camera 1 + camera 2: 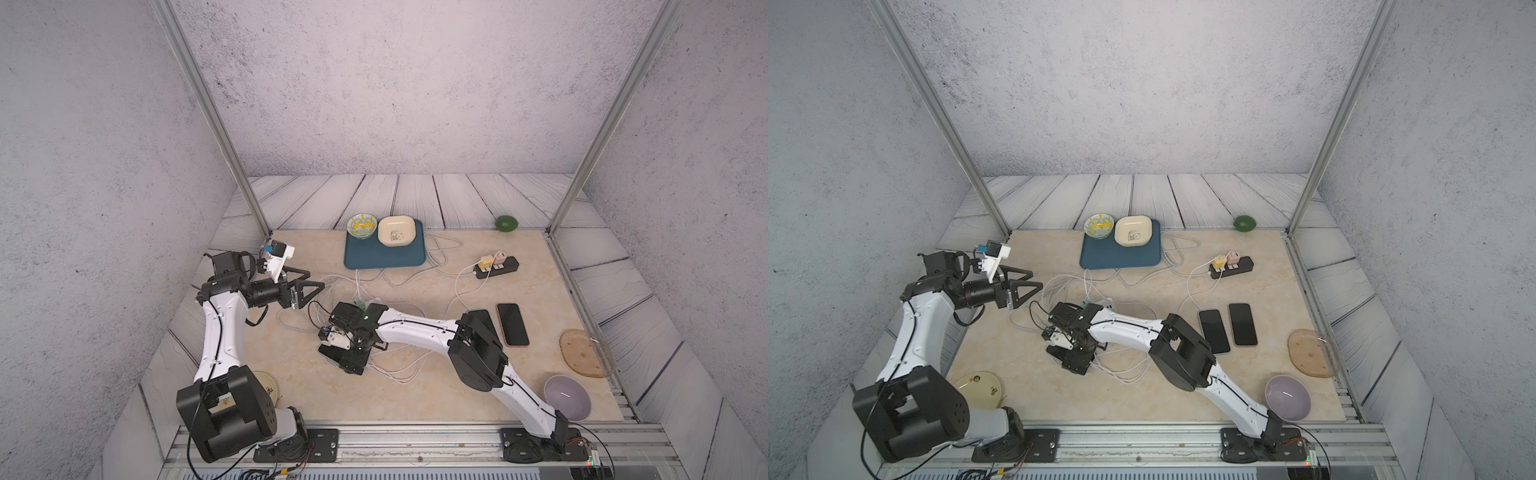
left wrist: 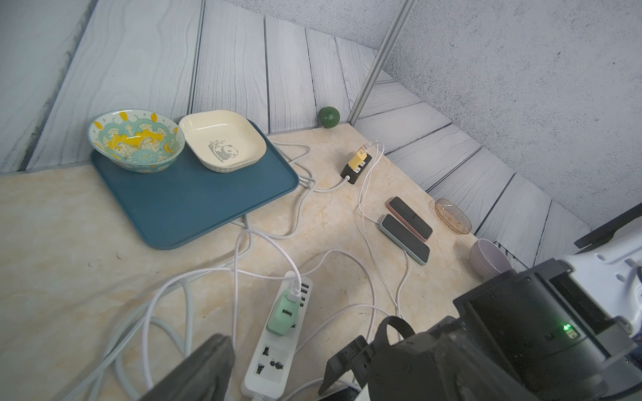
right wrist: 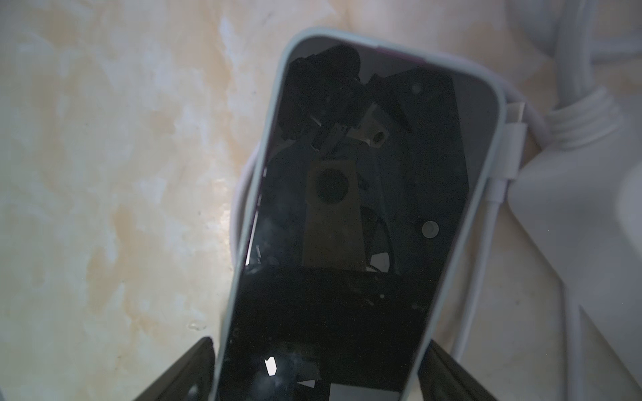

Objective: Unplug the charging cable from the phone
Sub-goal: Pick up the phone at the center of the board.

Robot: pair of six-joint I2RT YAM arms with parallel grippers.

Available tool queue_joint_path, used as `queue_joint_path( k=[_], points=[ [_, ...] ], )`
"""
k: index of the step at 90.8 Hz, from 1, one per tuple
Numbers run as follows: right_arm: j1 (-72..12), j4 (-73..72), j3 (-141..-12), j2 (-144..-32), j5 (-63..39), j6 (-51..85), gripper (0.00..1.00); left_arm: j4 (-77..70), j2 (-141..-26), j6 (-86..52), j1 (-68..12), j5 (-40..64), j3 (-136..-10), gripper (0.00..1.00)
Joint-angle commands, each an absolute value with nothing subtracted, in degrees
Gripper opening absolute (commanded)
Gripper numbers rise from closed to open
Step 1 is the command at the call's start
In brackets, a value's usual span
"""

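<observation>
One risk: the phone [image 3: 364, 208] lies on cable [image 3: 239, 201] and may slip while your right tool [image 3: 319, 340], grip unclear, straddles it; left tool [image 1: 316, 279] spread.

Glossy black glass fronts the phone [image 3: 347, 305] on a smooth, marble-patterned counter [image 3: 104, 173]. The white cable [image 3: 513, 149] looks like smooth plastic, the blue tray [image 2: 194, 205] matt, the patterned bowl [image 2: 135, 142] and cream dish [image 2: 222, 139] glazed.

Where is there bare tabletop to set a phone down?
Bare tabletop runs along the front edge, between the yellow plate and right arm, and between the black power strip and green ball. White cables crowd the centre.
</observation>
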State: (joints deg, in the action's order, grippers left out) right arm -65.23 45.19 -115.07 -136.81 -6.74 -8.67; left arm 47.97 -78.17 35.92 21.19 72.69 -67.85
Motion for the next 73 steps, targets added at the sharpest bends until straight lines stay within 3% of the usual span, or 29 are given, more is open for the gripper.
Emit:
queue_joint_path(
  k=[1, 40, 73],
  points=[
    [-65.6, 46.1, -115.7, -138.5, -3.5, -8.8, 0.85, 48.5, -77.2, 36.0, 22.0, 73.9, -67.5, 0.98],
    [-65.4, 40.3, -109.9, -130.0, -5.1, -6.8, 0.61, 48.5, -77.4, 36.0, 22.3, 74.4, -67.4, 0.98],
    [-60.1, 26.3, -98.5, -120.1, -19.9, 1.5, 0.49, 48.6, -77.0, 36.0, 22.3, 74.7, -67.2, 0.98]
  ],
)
